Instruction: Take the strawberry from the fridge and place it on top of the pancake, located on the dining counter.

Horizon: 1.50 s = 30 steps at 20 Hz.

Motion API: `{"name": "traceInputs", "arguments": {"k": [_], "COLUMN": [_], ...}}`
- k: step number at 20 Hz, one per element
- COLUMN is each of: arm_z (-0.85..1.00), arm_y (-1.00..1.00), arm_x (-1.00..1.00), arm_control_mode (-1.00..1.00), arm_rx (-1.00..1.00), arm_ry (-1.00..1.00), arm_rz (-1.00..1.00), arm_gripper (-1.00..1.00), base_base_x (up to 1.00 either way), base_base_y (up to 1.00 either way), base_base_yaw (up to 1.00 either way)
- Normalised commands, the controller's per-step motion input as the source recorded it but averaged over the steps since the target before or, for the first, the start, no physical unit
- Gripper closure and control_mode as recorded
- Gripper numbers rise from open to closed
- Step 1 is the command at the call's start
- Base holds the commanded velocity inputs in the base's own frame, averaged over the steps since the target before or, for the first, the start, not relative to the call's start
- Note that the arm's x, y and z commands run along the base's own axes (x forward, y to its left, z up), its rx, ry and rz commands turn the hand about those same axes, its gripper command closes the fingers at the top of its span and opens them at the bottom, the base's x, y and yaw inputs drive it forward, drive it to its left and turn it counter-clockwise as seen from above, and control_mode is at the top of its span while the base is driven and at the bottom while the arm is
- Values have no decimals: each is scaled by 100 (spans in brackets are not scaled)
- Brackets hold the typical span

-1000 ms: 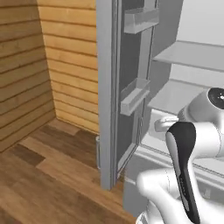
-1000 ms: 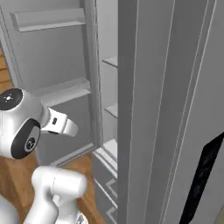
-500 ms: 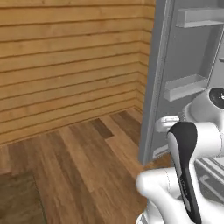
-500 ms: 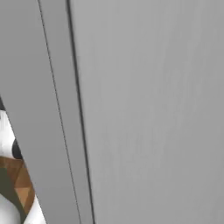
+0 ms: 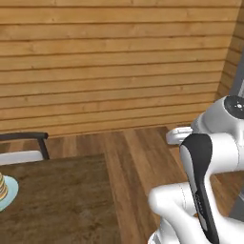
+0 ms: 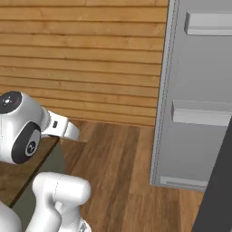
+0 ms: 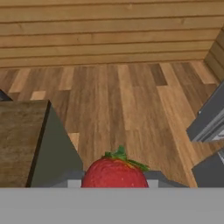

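So the strawberry (image 7: 114,171) is sitting right at the bottom of the hand view, red with its little green leafy top, pinched in the hand (image 7: 114,178). The grey fingers (image 7: 154,177) press in on it from both sides, so it's up in the air over the wooden plank floor (image 7: 127,100), not resting on anything.

The pancake (image 5: 2,186) is peeking in at the far left edge of the left base view, a small golden stack on a pale blue-green plate (image 5: 10,191). That plate sits on the dark brown tabletop (image 5: 62,200) of the dining counter, whose near corner also shows up at the left of the hand view, with the grey-green base under it. A dark-framed stool (image 5: 26,145) with a pale seat stands just behind the tabletop, toward the plank wall (image 5: 114,62). The strawberry and the pancake are well apart.

Over on the right of the right base view, the fridge (image 6: 199,99) has its light-grey door swung open, and you can see the white door bins on its inner face. A bit of it also shows at the right edge of the hand view. The white arm (image 5: 205,162) fills the lower right of the left base view.
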Motion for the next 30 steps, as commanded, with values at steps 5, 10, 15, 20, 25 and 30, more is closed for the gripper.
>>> {"name": "traceInputs", "arguments": {"k": [5,10,15,20,25,30], "arm_z": [0,0,0,0,0,0], "arm_y": [0,0,0,0,0,0], "arm_x": [0,0,0,0,0,0], "arm_control_mode": [100,100,100,100,100,100], "arm_rx": [0,0,0,0,0,0], "arm_ry": [0,0,0,0,0,0], "arm_rz": [0,0,0,0,0,0], "arm_gripper": [100,100,100,100,100,100], "base_base_x": [91,100,100,100,100,100], "base_base_y": [7,-2,-1,0,0,0], "base_base_yaw": [-5,-12,-11,-4,3,6]}}
